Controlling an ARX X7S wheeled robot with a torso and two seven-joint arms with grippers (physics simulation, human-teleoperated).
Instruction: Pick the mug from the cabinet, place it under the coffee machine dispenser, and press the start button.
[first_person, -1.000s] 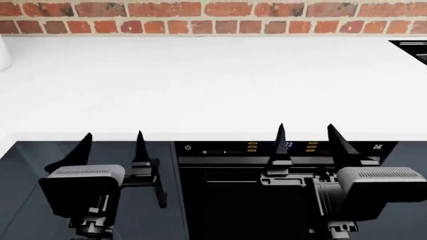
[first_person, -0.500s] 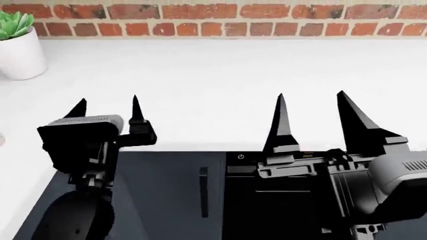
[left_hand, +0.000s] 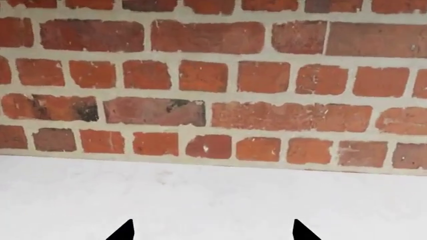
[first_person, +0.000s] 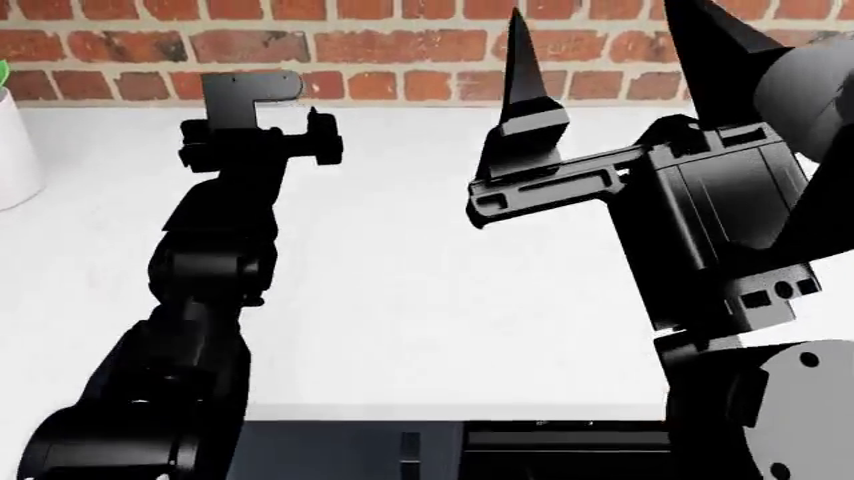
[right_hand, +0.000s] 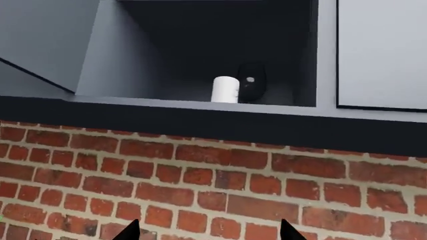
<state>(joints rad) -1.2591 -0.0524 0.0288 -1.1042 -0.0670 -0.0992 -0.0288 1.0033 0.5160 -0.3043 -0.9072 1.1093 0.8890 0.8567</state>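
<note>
The mug (right_hand: 225, 89) is seen upper centre in the right wrist view, inside the open cabinet (right_hand: 200, 45). Both the left gripper (first_person: 260, 125) and right gripper (first_person: 607, 45) are spread apart, empty.

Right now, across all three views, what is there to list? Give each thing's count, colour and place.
mug: one, white, in the open cabinet above the bricks
dark object: one, black, right beside the mug, kind unclear
cabinet: one, grey, door open
brick wall: one, red, behind the counter
counter: one, white, below the wall
pot: one, white, counter's left edge, partly cut off
appliance: one, black, under the counter front
left tool: black, open, over the counter near the wall
right tool: black, open, raised toward the cabinet
</note>
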